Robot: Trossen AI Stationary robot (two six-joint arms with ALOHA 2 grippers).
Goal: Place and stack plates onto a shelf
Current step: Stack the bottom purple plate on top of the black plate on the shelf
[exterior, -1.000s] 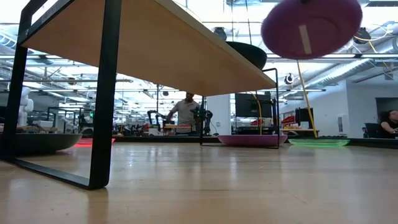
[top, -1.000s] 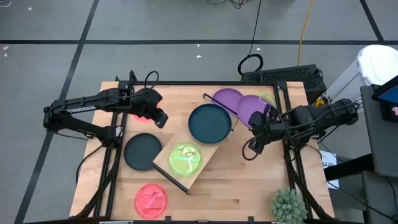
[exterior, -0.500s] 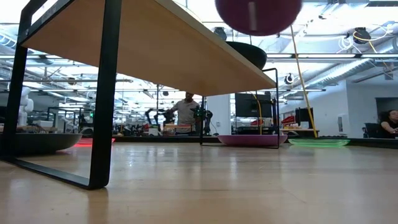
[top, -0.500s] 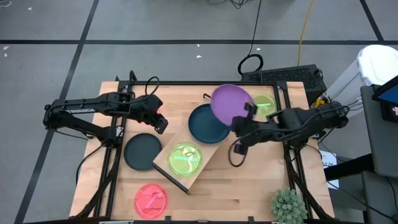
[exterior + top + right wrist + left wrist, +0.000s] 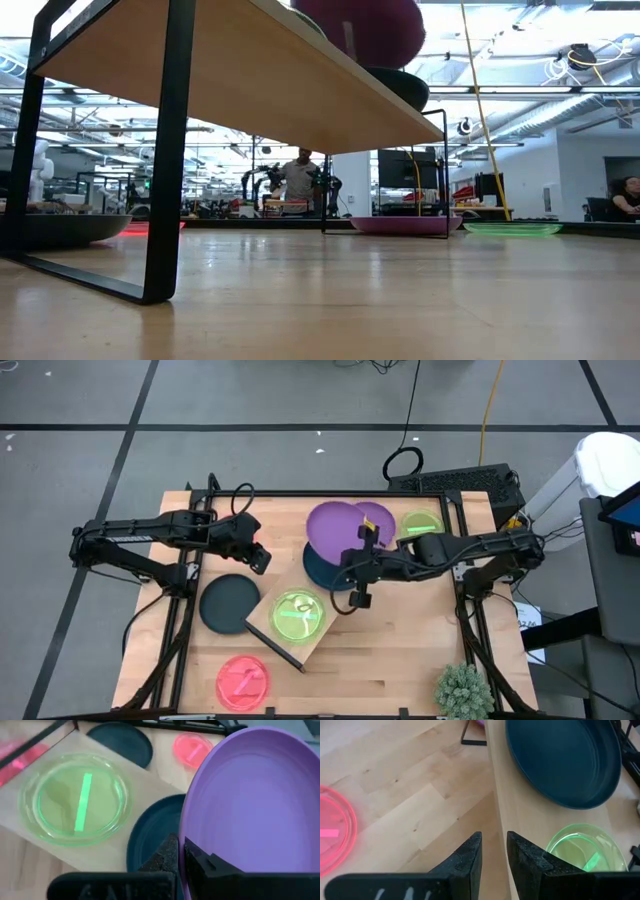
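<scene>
Clamping the purple plate (image 5: 335, 528), right end effector (image 5: 364, 548) hovers above the shelf (image 5: 315, 622).

The high view looks straight down on the whole table (image 5: 400, 660) from well above. The low view sits at table-top height near one edge, facing level under the shelf (image 5: 250, 70) into the room. The left wrist view looks down, close, at the shelf's edge and the dark teal plate (image 5: 565, 760) on it. The right wrist view sits close over that same plate. All four views share the shelf.
</scene>
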